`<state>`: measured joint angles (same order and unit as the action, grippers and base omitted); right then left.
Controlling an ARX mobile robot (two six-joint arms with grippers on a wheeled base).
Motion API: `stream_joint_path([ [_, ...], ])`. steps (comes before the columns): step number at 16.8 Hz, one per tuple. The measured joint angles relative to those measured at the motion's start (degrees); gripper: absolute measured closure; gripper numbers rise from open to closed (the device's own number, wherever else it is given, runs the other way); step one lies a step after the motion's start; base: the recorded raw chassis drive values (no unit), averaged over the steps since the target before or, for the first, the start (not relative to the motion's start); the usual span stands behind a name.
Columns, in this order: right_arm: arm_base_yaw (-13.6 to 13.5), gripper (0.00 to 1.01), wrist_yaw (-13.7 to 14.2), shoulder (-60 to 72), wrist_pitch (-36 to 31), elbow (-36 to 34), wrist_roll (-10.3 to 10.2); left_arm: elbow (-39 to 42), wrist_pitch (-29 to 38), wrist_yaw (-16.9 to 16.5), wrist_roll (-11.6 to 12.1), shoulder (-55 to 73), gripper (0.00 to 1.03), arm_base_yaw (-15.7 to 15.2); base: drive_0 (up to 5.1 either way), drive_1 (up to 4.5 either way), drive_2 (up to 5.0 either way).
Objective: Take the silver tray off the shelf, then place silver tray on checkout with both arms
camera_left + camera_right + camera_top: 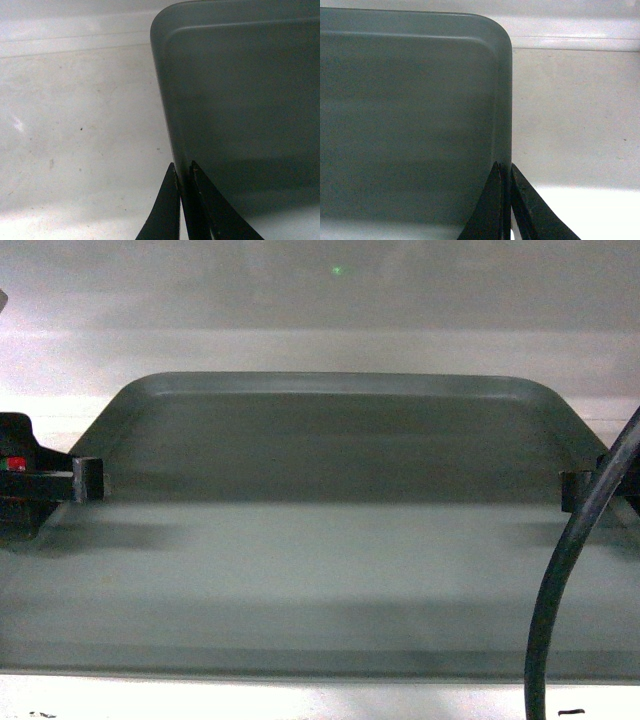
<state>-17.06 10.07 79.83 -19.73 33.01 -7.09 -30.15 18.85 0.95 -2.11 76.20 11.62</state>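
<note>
Grey tray: the silver tray (320, 540) fills the near view, lying flat on a white surface (75, 125).
Left gripper (184, 172): clamped on its left rim.
Right gripper (504, 170): clamped on its right rim.
Cable (560, 580): black, crossing its right side.

bg: white back wall (300, 290) | small green light spot (338, 270) up top
</note>
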Motion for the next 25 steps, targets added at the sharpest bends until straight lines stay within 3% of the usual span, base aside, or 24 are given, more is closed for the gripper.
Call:
stream_joint_path([
  [5, 0.2, 0.98, -0.3, -1.2, 2.2, 0.0, -0.2, -0.5, -2.7, 0.8, 0.8, -2.2, 0.99, 0.6, 0.0, 0.00, 0.0],
  [19, 0.2, 0.98, -0.4, -1.1, 1.6, 0.0, -0.1, -0.5, -2.4, 0.8, 0.9, -2.3, 0.99, 0.6, 0.0, 0.00, 0.0],
  [25, 0.2, 0.98, -0.4, -1.2, 0.8, 0.4, 0.3, -0.5, -1.7, 0.9, 0.9, -2.3, 0.99, 0.6, 0.0, -3.48, 3.4],
])
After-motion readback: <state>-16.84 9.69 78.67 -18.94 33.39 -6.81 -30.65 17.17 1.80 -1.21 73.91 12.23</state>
